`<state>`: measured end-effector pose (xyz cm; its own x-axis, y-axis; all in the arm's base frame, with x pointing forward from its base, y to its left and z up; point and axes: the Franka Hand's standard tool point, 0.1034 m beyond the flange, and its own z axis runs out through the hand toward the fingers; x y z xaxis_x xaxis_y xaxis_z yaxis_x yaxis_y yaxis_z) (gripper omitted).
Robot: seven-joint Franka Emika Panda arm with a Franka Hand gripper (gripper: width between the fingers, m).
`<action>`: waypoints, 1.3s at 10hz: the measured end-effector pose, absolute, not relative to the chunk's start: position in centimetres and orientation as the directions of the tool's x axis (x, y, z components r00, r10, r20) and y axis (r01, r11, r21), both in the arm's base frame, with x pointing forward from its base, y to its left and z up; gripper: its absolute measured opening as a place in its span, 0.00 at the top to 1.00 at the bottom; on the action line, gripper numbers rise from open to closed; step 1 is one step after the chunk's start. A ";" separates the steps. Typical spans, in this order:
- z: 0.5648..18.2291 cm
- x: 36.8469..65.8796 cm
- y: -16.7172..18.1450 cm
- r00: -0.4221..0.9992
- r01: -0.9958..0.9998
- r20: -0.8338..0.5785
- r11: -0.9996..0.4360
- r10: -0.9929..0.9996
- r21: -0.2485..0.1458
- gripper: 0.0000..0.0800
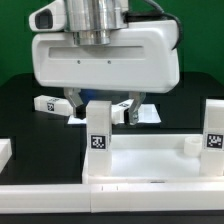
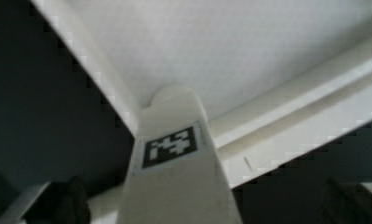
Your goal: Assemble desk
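The gripper is spread wide, its fingers clear on both sides of an upright tagged leg that stands at the tabletop corner on the exterior view's left.

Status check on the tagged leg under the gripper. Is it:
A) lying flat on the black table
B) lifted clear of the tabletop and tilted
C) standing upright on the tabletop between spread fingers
C: the leg stands upright on the tabletop, with the fingers spread to either side of it.
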<state>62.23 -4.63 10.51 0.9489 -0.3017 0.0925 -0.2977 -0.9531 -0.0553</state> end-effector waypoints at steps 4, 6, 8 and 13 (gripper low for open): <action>10.5 62.3 -4.9 0.925 -0.361 0.104 -0.931 -0.366 -0.058 0.50; 10.5 62.0 -5.5 0.881 -0.462 0.086 -0.885 -0.465 -0.056 0.62; 10.5 61.9 -5.6 0.867 -0.489 0.081 -0.871 -0.492 -0.051 0.62; 10.5 61.9 -5.6 0.878 -0.468 0.082 -0.882 -0.471 -0.049 0.62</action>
<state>61.88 -5.63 10.50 0.8785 -0.4706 0.0823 -0.4681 -0.8823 -0.0485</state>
